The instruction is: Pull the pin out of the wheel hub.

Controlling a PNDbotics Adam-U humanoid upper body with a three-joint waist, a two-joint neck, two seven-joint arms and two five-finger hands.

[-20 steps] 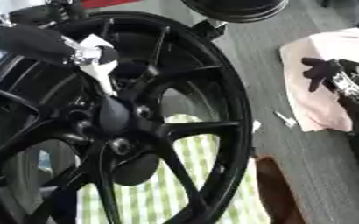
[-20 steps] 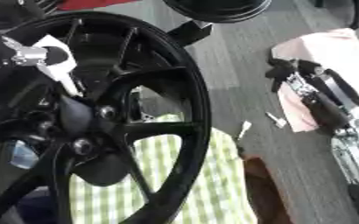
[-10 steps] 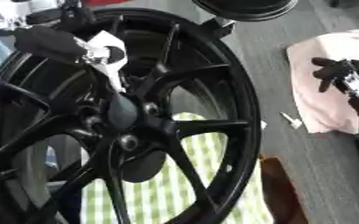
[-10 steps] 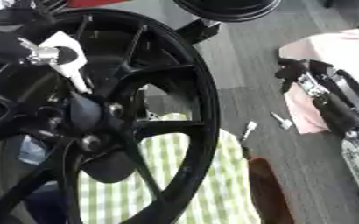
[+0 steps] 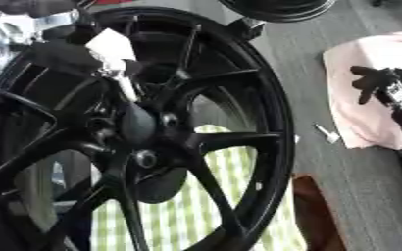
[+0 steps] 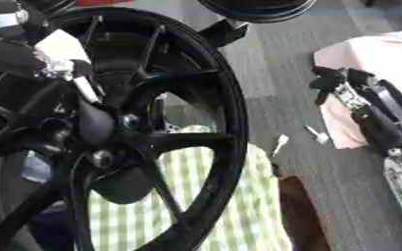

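Pin [image 5: 128,89] slanting from hub [image 5: 138,125] up toward left hand [image 5: 63,55] — grip unreadable; right hand [image 6: 335,81] far off, fingers spread, empty.

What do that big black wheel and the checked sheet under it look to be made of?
The wheel looks like cast metal with a glossy black coating: its spokes and rim catch soft highlights. I cannot confirm the metal. The checked sheet looks like woven cloth, green and white, matte, showing through the gaps between the spokes.
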